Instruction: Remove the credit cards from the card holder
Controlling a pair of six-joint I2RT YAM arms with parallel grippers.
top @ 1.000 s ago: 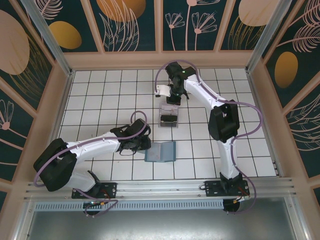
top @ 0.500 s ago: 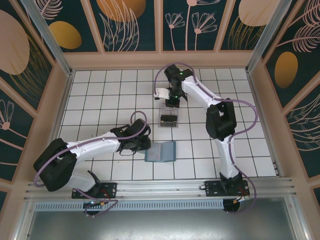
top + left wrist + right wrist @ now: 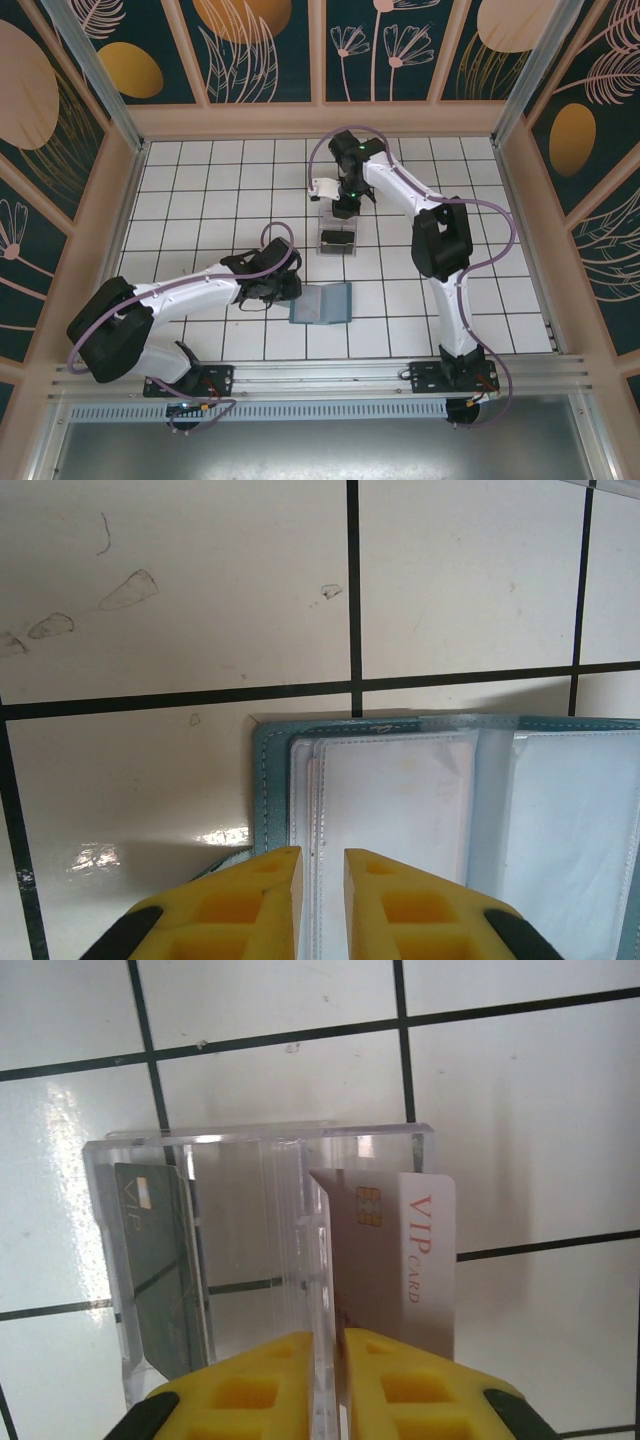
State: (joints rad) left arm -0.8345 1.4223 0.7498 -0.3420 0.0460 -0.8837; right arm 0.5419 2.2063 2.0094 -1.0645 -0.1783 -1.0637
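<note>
Right wrist: pale card (image 3: 400,1260) below right pincer (image 3: 328,1340), at clear stand (image 3: 250,1160).

The setting is a robot test cell of the laboratory type. Two arms, the left arm (image 3: 170,298) and the right arm (image 3: 440,245), are bolted side by side to an aluminium rail (image 3: 330,376) at the near edge, with lavender cables (image 3: 276,227) routed along them. The work surface (image 3: 200,180) is white with a black square grid, and it is enclosed on three sides by a wooden frame (image 3: 320,118) carrying printed botanical panels (image 3: 265,50)
</note>
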